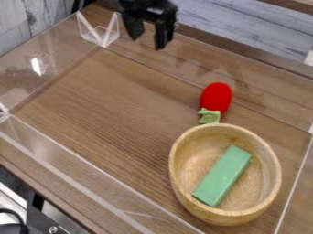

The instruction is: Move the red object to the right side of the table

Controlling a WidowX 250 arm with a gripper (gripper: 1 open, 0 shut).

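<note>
The red object [217, 95], a small strawberry-shaped toy with a pale green leafy cap at its lower end, lies on the table [110, 110] toward the right side, just above the rim of a round wooden bowl [226, 174]. Nothing touches it.

The gripper [145, 30] hangs at the top of the view, near the far edge and left of centre, well apart from the toy. Its dark fingers [160, 33] point down with the jaws spread wide, and they hold nothing.

Low clear acrylic walls [37, 64] border the brown wood-grain surface. The left and middle of the tabletop are bare wood. The bowl fills the near right corner, close to the right wall.

There is one red toy, one bowl, and one green rectangular block [222, 175], which lies inside the bowl.
</note>
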